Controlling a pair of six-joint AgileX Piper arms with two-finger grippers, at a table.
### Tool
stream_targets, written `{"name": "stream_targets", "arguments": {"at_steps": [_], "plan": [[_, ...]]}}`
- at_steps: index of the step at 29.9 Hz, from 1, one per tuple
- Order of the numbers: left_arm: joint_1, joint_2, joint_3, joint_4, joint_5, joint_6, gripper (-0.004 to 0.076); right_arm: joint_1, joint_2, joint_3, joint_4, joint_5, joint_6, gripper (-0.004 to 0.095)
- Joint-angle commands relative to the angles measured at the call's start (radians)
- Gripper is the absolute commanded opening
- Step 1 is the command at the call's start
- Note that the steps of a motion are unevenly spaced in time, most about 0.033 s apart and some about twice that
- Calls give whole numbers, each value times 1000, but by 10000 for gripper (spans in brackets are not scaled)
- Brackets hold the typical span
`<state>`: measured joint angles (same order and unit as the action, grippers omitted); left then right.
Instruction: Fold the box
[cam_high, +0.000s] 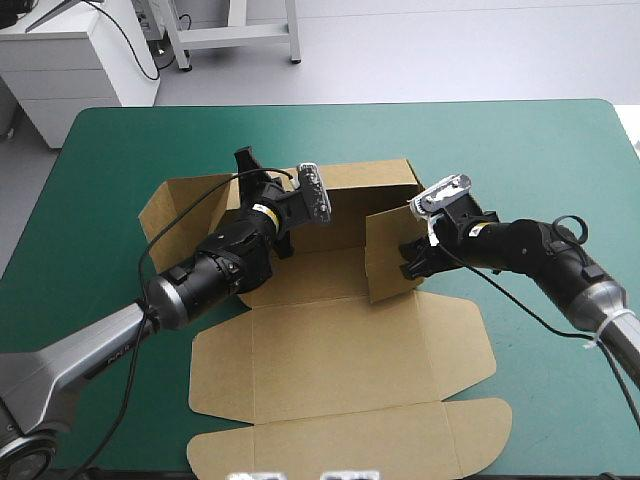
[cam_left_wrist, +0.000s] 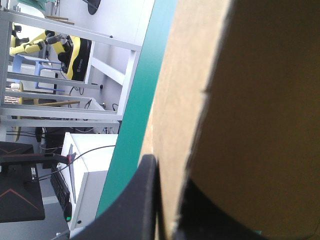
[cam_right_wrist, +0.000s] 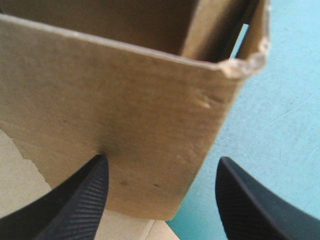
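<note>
Currently the brown box (cam_high: 340, 340) is lying in the middle of the teal-green worktop (cam_high: 560, 150), only partly formed. Its far wall (cam_high: 370, 180) and right wall (cam_high: 390, 255) are standing up, while the lid (cam_high: 340, 440) is resting flat on the near side and a left flap (cam_high: 175, 205) is leaning out toward the far left. The left hand (cam_left_wrist: 170, 170) is pinching a raised panel on the box's left part, its black fingers all but closed with the board between them. Which panel it is I cannot tell for certain. The right hand (cam_right_wrist: 162, 159) is hanging wide open just outside the right wall, one finger seemingly touching the board and the other standing clear over the worktop, so it is gripping nothing. The main risk, as I am judging it, is that the unheld right wall is going to spring back outward and flatten. A push from the open hand could also slide the whole sheet, since only one thin edge is being held. A hard pull on the left could likewise crease or tear the pinched panel.
</note>
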<state>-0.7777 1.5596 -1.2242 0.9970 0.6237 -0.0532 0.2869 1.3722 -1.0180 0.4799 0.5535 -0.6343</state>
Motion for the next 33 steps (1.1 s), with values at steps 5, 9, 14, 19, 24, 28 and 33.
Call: {"name": "stream_targets", "arguments": {"at_steps": [5, 9, 14, 19, 24, 28, 33], "plan": [[-3, -33, -19, -43, -11, -20, -8, 12, 53, -32, 48, -87, -65, 653], [-3, -33, -19, -43, -33, -20, -8, 39, 77, -32, 57, -134, -83, 653], [-3, -33, -19, -43, -56, -20, -8, 51, 81, -32, 57, -139, -108, 653], [-5, -33, -19, -43, -71, -16, -8, 51, 81, -32, 57, -152, -109, 627], [-5, -33, -19, -45, -71, -16, -8, 51, 81, -32, 57, -165, -109, 407], [-5, -33, -19, -64, -71, -16, -8, 51, 81, -32, 70, -155, -109, 161], [-5, -33, -19, -64, -73, -11, -8, 51, 81, -32, 72, -138, -109, -19]]}}
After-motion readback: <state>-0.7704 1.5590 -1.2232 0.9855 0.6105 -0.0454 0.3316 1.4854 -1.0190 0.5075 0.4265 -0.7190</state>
